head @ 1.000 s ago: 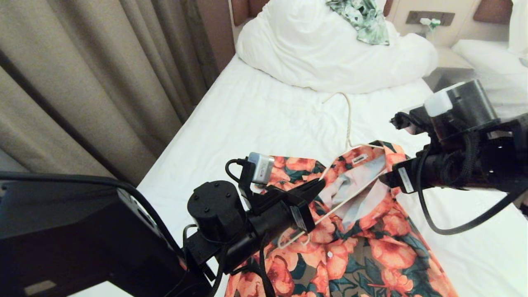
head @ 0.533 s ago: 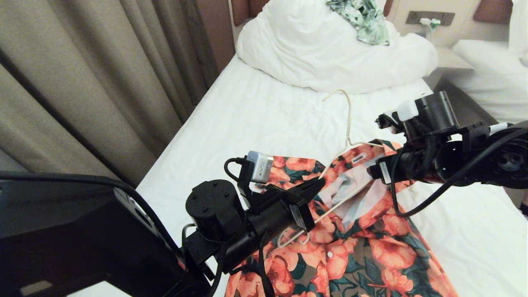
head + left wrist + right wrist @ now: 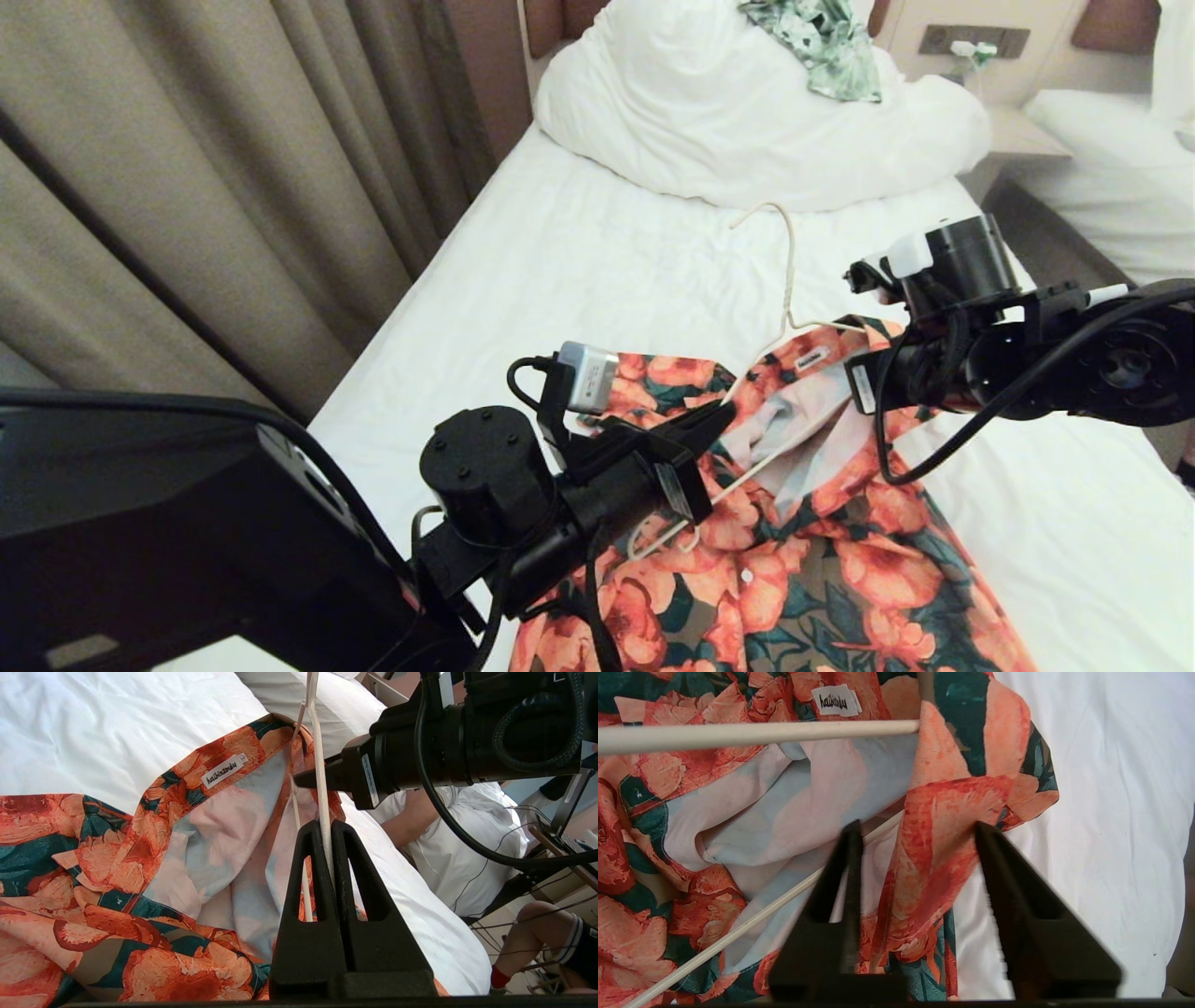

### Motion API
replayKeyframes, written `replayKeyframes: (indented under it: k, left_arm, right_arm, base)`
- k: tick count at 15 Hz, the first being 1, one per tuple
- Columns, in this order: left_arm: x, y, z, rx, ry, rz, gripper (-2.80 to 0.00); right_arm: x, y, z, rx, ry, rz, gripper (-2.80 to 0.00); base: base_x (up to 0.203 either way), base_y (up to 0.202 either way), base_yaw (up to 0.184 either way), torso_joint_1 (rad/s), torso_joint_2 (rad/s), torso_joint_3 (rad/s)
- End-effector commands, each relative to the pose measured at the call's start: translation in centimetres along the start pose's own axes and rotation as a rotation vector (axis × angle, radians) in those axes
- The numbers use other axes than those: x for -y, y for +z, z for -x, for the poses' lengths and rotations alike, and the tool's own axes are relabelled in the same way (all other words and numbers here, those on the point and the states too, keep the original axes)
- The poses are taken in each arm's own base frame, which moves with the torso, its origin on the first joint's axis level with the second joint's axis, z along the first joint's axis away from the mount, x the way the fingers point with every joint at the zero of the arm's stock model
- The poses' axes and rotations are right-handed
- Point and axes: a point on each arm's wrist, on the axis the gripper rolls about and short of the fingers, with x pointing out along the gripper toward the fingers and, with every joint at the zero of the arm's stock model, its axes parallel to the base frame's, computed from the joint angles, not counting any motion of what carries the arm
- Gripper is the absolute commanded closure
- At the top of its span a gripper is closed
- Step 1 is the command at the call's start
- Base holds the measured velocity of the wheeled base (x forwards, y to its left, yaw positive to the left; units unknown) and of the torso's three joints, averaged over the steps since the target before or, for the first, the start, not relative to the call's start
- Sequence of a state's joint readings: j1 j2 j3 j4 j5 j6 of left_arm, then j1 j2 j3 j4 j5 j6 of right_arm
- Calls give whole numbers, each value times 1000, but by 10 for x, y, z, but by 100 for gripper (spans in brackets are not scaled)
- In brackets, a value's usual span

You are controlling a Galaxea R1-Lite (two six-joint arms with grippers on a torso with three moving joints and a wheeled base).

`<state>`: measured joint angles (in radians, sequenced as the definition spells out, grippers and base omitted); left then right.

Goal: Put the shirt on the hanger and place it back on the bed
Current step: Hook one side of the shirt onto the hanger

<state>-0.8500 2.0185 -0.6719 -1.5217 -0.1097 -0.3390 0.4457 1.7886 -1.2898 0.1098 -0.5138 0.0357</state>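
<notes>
The shirt (image 3: 822,560), orange-pink flowers on dark green, lies open-collared on the bed (image 3: 579,271), its white neck label up. The cream wire hanger (image 3: 790,271) sits partly inside the collar, hook pointing toward the duvet. My left gripper (image 3: 721,422) is shut on the hanger's wire (image 3: 322,788), holding it just above the shirt's left shoulder. My right gripper (image 3: 917,828) is at the collar's right side, jaws apart, with a raised fold of the shirt's front edge (image 3: 934,858) between them. In the head view its fingertips are hidden behind its body (image 3: 896,383).
A bunched white duvet (image 3: 747,121) with a green leaf-print garment (image 3: 822,47) lies at the bed's head. Beige curtains (image 3: 187,187) hang along the left. A second white bed (image 3: 1102,140) stands to the right. A seated person (image 3: 467,849) is beside the bed.
My right arm has dropped and moved left, bringing its gripper onto the right side of the collar. The left gripper, hanger and shirt have stayed put.
</notes>
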Motion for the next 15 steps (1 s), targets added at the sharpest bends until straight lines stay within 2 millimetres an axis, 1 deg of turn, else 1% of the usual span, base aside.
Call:
replayKeyframes:
  k: [1,5,7,8,11,13,14,15]
  left_arm:
    - [0,1,0,9,-4,4,0]
    - [1,2,0,12,-5,5,0]
    - [1,2,0,13,-5,4,0]
    - [1,2,0,14,-5,3,0]
    - [4,8,1,31,-12,3,0]
    - [8,18,3,60,-19,0,0]
    - [10,23,3,76,-24,-2,0]
    - [10,27,0,96,-31,-6,0]
  right_arm:
    - [3,4,6,18,-1,-8,0]
    - [8,16,28,80,16,-6,0]
    - [10,18,31,90,16,3,0]
    - [10,21,36,106,23,4,0]
    - [2,26,63,169,84,8,0]
    - [0,31,85,225,126,21,0]
    - [1,35,99,265,147,29,0]
    - [4,39,107,289,151,35,0]
  base:
    - [0,0,0,0,0,0]
    - [0,0,0,0,0,0]
    - [0,0,0,0,0,0]
    - [0,0,0,0,0,0]
    - [0,0,0,0,0,0]
    - [0,0,0,0,0,0]
    - [0,0,0,0,0,0]
    - [0,0,0,0,0,0]
